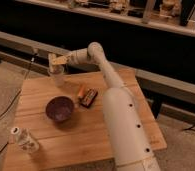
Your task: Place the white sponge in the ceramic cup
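Near the surface's [93, 131] far-left corner, the gripper [61, 59] holds the white sponge [54, 62] above the ceramic cup [57, 78]; lowering and release remain.

My jaws, over the far left corner of the warm-brown wooden plank table [38, 94], pinch the soft, matt cream-white sponge block [54, 61] above the smooth pale ceramic cup [57, 78]. The wood has a low sheen; my white arm shell [123, 120] looks like smooth plastic.

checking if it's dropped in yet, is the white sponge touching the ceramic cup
Cannot tell. In the camera view the end effector holds the white sponge over the ceramic cup; their edges overlap, hiding any gap.
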`<action>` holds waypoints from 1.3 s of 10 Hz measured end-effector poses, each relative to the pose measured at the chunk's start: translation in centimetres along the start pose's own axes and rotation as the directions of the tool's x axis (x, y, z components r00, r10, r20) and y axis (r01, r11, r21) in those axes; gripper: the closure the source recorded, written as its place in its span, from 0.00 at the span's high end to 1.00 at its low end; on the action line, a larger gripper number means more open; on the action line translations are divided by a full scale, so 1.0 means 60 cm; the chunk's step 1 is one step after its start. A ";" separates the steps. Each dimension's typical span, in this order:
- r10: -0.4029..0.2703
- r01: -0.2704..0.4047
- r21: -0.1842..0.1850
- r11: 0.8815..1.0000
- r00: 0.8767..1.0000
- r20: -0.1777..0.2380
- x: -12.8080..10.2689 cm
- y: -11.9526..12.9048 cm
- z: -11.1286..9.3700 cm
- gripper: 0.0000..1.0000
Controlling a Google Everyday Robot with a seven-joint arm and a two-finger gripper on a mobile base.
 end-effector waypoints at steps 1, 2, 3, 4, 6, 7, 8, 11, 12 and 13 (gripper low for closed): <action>-0.010 0.010 0.000 1.000 1.000 -0.006 0.002 -0.001 0.001 0.02; -0.016 0.016 0.000 1.000 1.000 -0.011 0.003 -0.001 0.002 0.07; -0.023 0.023 0.001 1.000 1.000 -0.014 0.003 -0.002 0.002 0.17; -0.031 0.031 0.001 1.000 0.999 -0.018 0.003 -0.002 0.003 0.30; -0.041 0.041 0.000 0.999 0.999 -0.019 -0.001 0.000 0.003 0.50; -0.045 0.045 0.001 0.999 0.999 -0.020 -0.003 0.000 0.003 0.64; -0.046 0.047 0.000 0.999 0.999 -0.019 -0.004 0.000 0.003 0.68; -0.050 0.050 0.000 0.999 0.999 -0.014 -0.008 0.000 0.002 0.80; -0.050 0.050 -0.001 0.999 0.999 -0.013 -0.008 0.000 0.002 0.80; -0.050 0.050 -0.002 0.999 0.999 -0.012 -0.008 0.000 0.002 0.80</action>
